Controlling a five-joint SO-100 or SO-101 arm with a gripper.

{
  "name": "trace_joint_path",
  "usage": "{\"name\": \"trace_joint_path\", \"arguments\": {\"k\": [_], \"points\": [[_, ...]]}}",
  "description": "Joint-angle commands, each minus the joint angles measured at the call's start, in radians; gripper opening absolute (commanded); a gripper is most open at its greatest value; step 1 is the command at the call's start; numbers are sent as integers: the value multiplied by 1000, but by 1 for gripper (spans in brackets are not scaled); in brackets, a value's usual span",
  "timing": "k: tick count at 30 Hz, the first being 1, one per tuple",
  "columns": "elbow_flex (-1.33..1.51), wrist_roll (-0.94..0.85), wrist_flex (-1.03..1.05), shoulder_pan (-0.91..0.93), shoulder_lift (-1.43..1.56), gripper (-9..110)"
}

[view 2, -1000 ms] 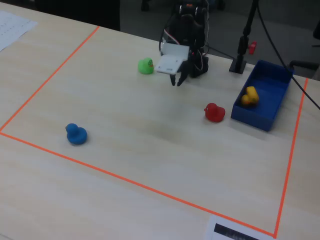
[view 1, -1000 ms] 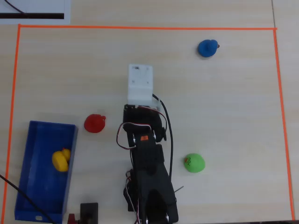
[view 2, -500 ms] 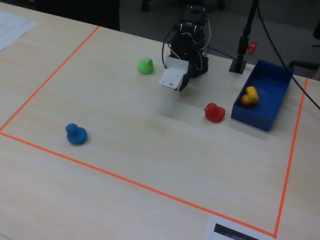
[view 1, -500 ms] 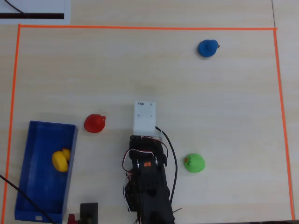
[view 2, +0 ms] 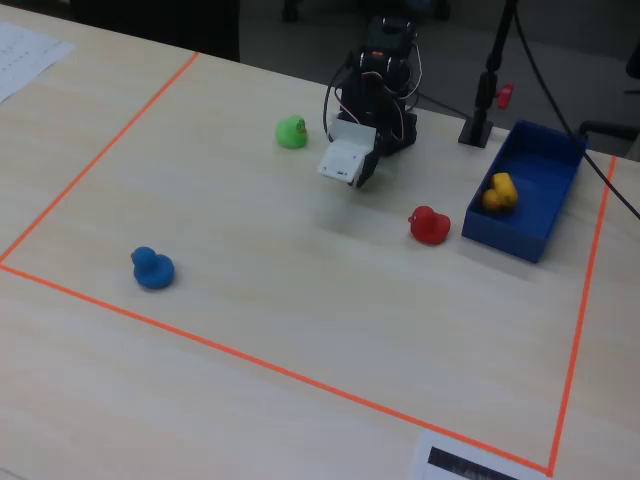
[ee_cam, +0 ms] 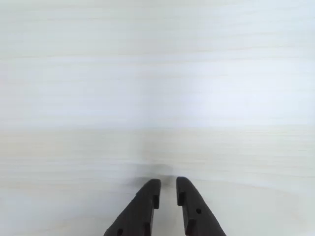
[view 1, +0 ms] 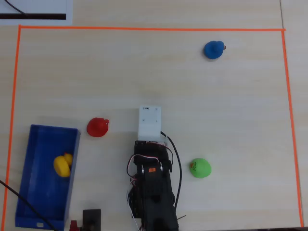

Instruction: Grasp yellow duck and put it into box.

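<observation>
Yellow rubber duck (view 1: pixel 62 165), small and bright, lies inside the long deep-blue plastic box (view 1: pixel 29 202), an open-topped tray with low walls; the fixed view shows the same, the yellow duck (view 2: pixel 498 191) resting on the floor of the box (view 2: pixel 517 238) nearer its near end. Taking the box as the landmark, the small red rubber duck (view 1: pixel 97 127) sits on the pale wooden worktop (view 1: pixel 216 106) just beside the box's upper right corner in the overhead view, apart from its wall. The black robot arm (view 1: pixel 151 192) stands well to the right of the box, folded back over its base, with a white block (view 1: pixel 149 121) at its wrist. A small green rubber duck (view 1: pixel 199 168) sits farther right again, beyond the arm, and a small blue rubber duck (view 1: pixel 213 49) lies far from the box, toward the upper right corner of the orange tape border (view 1: pixel 144 29) that frames the work area.

In the wrist view the hand (ee_cam: pixel 167 185) enters from the bottom edge, its two dark fingers (ee_cam: pixel 145 206) nearly together with only a narrow slit between the tips, gripping nothing. It hangs over bare worktop (ee_cam: pixel 157 73); no duck shows in that view.
</observation>
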Motion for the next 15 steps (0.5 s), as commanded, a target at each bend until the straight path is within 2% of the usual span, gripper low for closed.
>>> {"name": "trace_joint_path", "arguments": {"k": [1, 15], "points": [[5, -8, 6, -2, -2, 0], [6, -15, 11, -12, -2, 0]]}}
